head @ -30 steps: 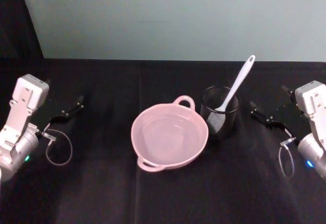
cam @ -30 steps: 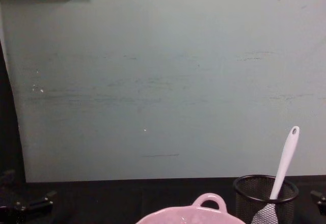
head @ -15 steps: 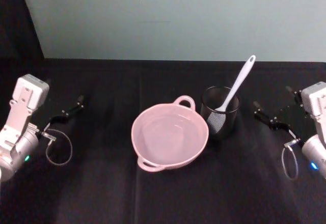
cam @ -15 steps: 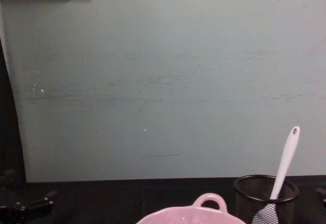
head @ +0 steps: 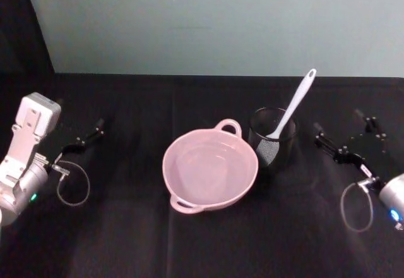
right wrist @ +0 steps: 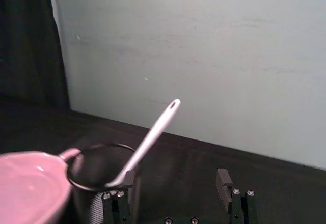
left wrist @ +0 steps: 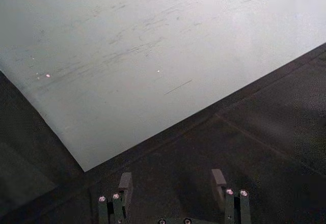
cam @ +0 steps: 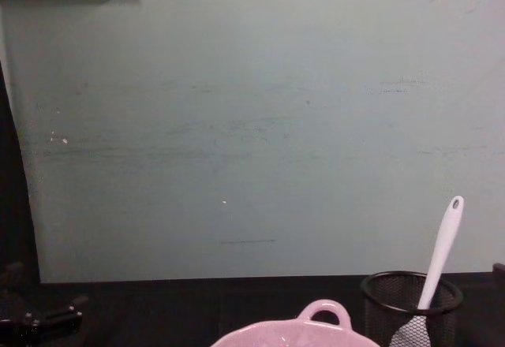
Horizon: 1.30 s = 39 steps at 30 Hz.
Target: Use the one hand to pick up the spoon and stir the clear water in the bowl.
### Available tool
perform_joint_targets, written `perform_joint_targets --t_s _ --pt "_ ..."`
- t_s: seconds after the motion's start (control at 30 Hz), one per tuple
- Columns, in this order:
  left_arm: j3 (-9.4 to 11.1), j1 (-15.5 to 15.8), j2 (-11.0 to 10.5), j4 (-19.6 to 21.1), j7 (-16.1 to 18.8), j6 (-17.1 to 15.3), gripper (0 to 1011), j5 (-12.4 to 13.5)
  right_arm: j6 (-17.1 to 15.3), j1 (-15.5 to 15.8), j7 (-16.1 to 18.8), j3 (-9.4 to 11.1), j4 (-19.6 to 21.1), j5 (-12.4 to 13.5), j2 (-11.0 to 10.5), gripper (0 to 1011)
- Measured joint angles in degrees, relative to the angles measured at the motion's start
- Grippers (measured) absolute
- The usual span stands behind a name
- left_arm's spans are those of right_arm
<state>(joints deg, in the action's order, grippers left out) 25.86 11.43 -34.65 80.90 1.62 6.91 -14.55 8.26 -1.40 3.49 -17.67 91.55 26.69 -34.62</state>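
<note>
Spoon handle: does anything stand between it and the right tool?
Nothing visible does. The open right tool sits to the right of the mesh cup that holds the spoon, with bare black cloth between them.

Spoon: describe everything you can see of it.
The spoon is white and plastic-looking, with a long slim handle holed at its tip and a flat squarish blade. It stands blade-down in the black mesh cup, leaning on the rim, handle tilted up toward the right, beside the pink bowl. Nothing else touches it.
</note>
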Motion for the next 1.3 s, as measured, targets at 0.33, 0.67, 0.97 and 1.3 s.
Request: perform_joint_targets --t_s 0.33,0.67,0.97,1.3 --pt "0.0 0.0 0.0 0.0 0.0 0.0 1011 0.0 -6.2 -4.5 7.3 2.8 -4.5 13.8 7.5 1004" --pt "0.0 0.0 0.0 0.0 0.0 0.0 1011 0.0 -18.6 -12.0 10.8 6.4 -11.8 29.2 13.9 1004" --pt "0.0 0.0 0.0 0.0 0.0 0.0 1011 0.0 -25.2 -15.4 9.4 7.2 -14.6 36.0 14.6 1004" --pt "0.0 0.0 0.0 0.0 0.0 0.0 1011 0.0 -19.8 -18.3 15.5 3.8 -19.1 33.3 13.2 1004"
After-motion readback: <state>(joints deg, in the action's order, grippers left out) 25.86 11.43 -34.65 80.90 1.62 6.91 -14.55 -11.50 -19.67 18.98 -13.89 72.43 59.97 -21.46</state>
